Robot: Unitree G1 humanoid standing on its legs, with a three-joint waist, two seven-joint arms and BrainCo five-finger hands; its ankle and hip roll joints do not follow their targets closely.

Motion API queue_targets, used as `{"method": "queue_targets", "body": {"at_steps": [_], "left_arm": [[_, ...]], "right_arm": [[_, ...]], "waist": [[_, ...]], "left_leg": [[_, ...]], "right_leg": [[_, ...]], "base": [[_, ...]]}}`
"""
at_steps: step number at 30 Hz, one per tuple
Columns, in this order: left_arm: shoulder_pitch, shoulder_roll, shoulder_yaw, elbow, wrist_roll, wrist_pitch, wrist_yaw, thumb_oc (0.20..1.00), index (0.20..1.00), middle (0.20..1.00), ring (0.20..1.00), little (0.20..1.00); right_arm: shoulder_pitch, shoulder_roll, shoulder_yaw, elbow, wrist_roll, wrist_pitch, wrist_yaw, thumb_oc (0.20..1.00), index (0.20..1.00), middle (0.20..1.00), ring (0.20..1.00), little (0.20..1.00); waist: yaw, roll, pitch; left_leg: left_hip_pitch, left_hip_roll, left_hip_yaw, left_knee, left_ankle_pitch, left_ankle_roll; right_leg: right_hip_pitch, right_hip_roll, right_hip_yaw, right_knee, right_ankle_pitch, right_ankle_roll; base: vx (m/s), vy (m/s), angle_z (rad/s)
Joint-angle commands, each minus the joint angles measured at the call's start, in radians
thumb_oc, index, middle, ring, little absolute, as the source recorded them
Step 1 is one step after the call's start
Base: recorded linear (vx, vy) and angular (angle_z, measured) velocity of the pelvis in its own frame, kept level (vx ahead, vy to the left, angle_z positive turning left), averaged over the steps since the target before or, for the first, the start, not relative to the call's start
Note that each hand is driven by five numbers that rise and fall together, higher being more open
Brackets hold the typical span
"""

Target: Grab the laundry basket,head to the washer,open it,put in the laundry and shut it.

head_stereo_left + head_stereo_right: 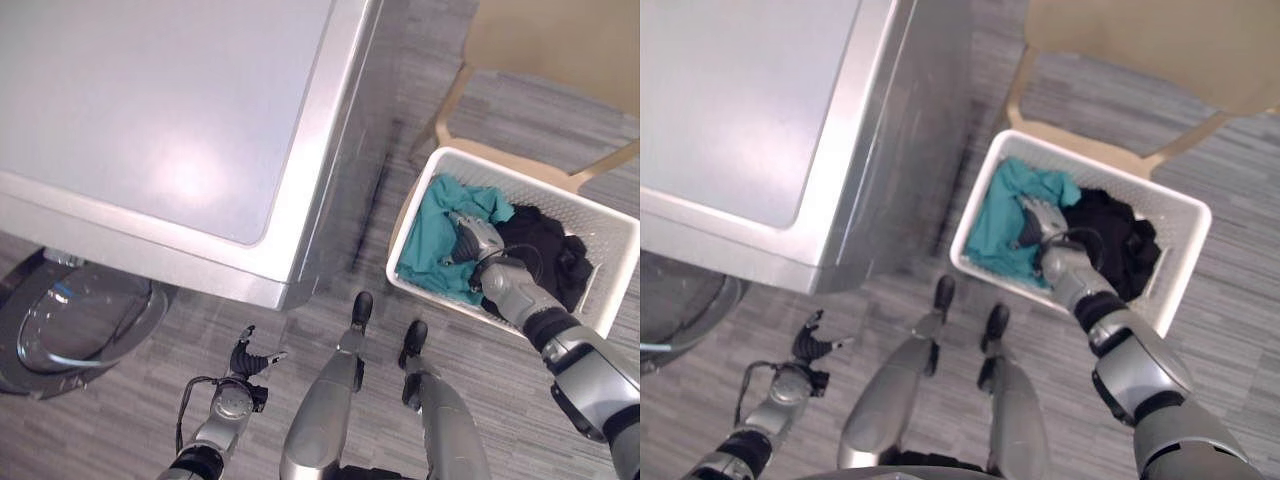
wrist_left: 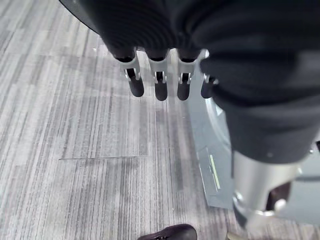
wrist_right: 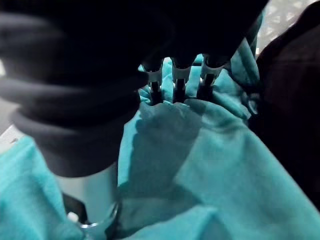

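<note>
The soft, light teal cotton garment (image 1: 432, 235), at nine o'clock in the white perforated plastic basket (image 1: 612, 262), is judged best gathered at its bunched middle, where the right hand (image 1: 472, 240) is pressed with fingertips buried so its grip cannot be told, while the left hand (image 1: 249, 358) hangs relaxed.

Washer (image 1: 170, 110) at left; its open door (image 1: 80, 325) on near-left front. Laundry basket (image 1: 612, 250) on chair seat right of washer, apart from it. Chair (image 1: 530, 60) backrest behind basket. Inside basket: teal garment (image 1: 435, 240) on washer side, black garment (image 1: 545, 245) on far side. Right hand (image 1: 475, 240) on teal garment. Left hand (image 1: 250, 360) over floor before washer.
</note>
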Motion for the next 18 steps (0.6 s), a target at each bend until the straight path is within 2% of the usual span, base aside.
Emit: {"method": "queue_targets", "body": {"at_steps": [1,5,13,15,16,18], "left_arm": [[-0.011,0.029,-0.017,-0.024,-0.055,-0.023,0.033,1.0,1.0,1.0,1.0,1.0],[-0.006,0.023,-0.012,-0.038,-0.066,-0.013,0.025,1.0,1.0,1.0,1.0,1.0],[0.016,0.011,0.009,-0.054,-0.058,0.006,0.002,1.0,1.0,1.0,1.0,1.0],[0.034,0.007,0.022,-0.062,-0.054,0.013,-0.01,1.0,1.0,1.0,1.0,1.0],[0.062,-0.001,0.048,-0.069,-0.043,0.024,-0.025,1.0,1.0,1.0,1.0,1.0],[0.072,-0.004,0.057,-0.068,-0.039,0.03,-0.03,1.0,1.0,1.0,1.0,1.0]], "right_arm": [[0.004,0.008,-0.02,0.023,0.119,0.003,-0.02,0.2,0.2,0.2,0.2,0.2],[0.054,0.001,-0.094,-0.083,0.237,-0.022,-0.03,0.2,0.2,0.2,0.2,0.2],[0.182,-0.025,-0.223,-0.287,0.332,-0.052,-0.025,0.2,0.2,0.2,0.2,0.2],[0.249,-0.022,-0.285,-0.38,0.379,-0.068,-0.016,0.2,0.2,0.2,0.2,0.2],[0.356,-0.002,-0.359,-0.532,0.43,-0.101,0.009,0.2,0.2,0.2,0.2,0.2],[0.388,0.007,-0.382,-0.589,0.453,-0.114,0.028,0.2,0.2,0.2,0.2,0.2]], "waist": [[0.016,-0.01,-0.021],[0.021,-0.016,-0.023],[0.004,-0.025,-0.052],[-0.008,-0.027,-0.075],[-0.032,-0.035,-0.114],[-0.042,-0.037,-0.129]], "left_leg": [[-0.047,0.013,0.002,0.082,-0.101,-0.055],[-0.027,0.009,-0.024,0.051,-0.089,-0.062],[0.05,0.011,-0.032,0.0,-0.087,-0.066],[0.087,0.009,-0.031,-0.023,-0.087,-0.065],[0.144,0.008,-0.025,-0.042,-0.093,-0.061],[0.159,0.008,-0.024,-0.046,-0.095,-0.058]], "right_leg": [[-0.021,-0.044,0.033,-0.026,-0.028,0.064],[0.005,-0.043,0.009,-0.042,-0.035,0.064],[0.082,-0.047,-0.01,-0.068,-0.043,0.066],[0.115,-0.049,-0.017,-0.079,-0.046,0.068],[0.173,-0.053,-0.019,-0.096,-0.048,0.074],[0.19,-0.055,-0.022,-0.101,-0.046,0.078]], "base": [[-0.02,-0.037,0.18],[0.0,-0.048,0.22],[0.02,-0.009,0.13],[0.09,0.025,0.05],[0.12,0.042,0.01],[0.07,0.05,0.0]]}}
